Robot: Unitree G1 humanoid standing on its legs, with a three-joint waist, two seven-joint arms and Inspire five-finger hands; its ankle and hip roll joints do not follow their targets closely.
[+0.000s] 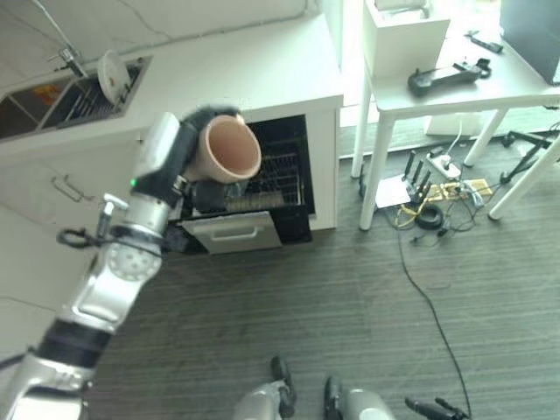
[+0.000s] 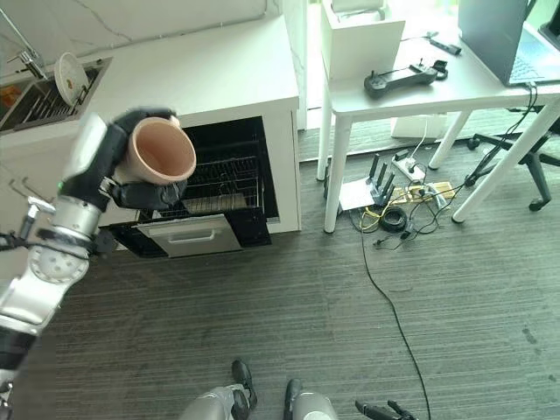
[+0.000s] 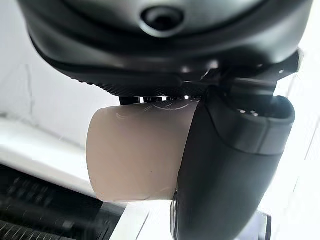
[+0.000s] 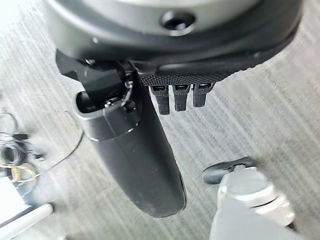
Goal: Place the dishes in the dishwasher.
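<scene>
Left eye view: left hand [image 1: 179, 144] grips pink cup [image 1: 229, 149] above open dishwasher [image 1: 262, 179].

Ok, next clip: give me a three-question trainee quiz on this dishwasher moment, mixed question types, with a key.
1. True or false: the left hand is curled round a pinkish cup.
2. Multiple choice: the dishwasher under the counter is A) closed, B) open with its wire rack showing, C) open with the cup already inside.
3. Fill in: a white plate stands on edge in the ____ at the counter's far left.

Key
1. True; the left wrist view shows the thumb across the cup's side.
2. B; the cup is held in front of the opening, not yet in the rack.
3. Sink.

The right hand hangs over the floor, fingers relaxed, holding nothing.
</scene>
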